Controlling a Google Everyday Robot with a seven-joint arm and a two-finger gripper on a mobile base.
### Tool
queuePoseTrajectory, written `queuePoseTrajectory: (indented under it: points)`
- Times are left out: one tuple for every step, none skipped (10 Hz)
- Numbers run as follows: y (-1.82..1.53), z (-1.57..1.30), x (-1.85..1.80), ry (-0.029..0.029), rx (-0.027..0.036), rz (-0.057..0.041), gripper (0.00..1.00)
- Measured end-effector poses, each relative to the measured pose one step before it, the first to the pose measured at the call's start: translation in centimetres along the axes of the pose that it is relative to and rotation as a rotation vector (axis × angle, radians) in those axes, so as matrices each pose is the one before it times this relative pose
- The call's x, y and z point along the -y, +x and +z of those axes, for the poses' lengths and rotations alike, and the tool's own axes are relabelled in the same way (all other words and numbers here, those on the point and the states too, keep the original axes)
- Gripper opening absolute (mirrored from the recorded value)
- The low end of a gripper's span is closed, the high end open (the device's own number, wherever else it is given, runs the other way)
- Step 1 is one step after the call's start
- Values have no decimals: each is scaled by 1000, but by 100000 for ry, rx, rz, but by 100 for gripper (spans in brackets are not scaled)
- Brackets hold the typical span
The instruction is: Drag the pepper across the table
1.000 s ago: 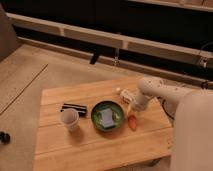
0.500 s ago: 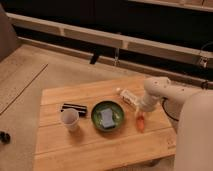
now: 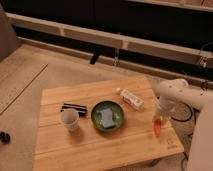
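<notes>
The pepper (image 3: pixel 158 127) is a small orange-red tapered piece held above the light-wood plank table (image 3: pixel 95 140) near its right edge. My gripper (image 3: pixel 159 118) comes down from the white arm (image 3: pixel 172 92) at the right and grips the pepper's upper end. The pepper's tip points down toward the table.
A green bowl (image 3: pixel 117 119) with a blue-grey item (image 3: pixel 107 117) inside stands mid-table. A white cup (image 3: pixel 70 119) is to its left, a dark flat bar (image 3: pixel 74 107) behind the cup. A white and yellow packet (image 3: pixel 131 98) lies at the back right.
My gripper and the pepper have moved to the right across the table, away from the green bowl and toward the right edge.
</notes>
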Motion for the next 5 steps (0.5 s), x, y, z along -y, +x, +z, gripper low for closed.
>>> queuePoseTrajectory:
  points:
    - [-76, -13, -201, -129, 196, -274, 7]
    - [-9, -2, -118, -19, -24, -170, 19]
    - [13, 6, 40, 31, -39, 46, 30]
    - [-5, -12, 70, -27, 36, 130, 38]
    - [-9, -1, -31, -2, 2, -39, 47]
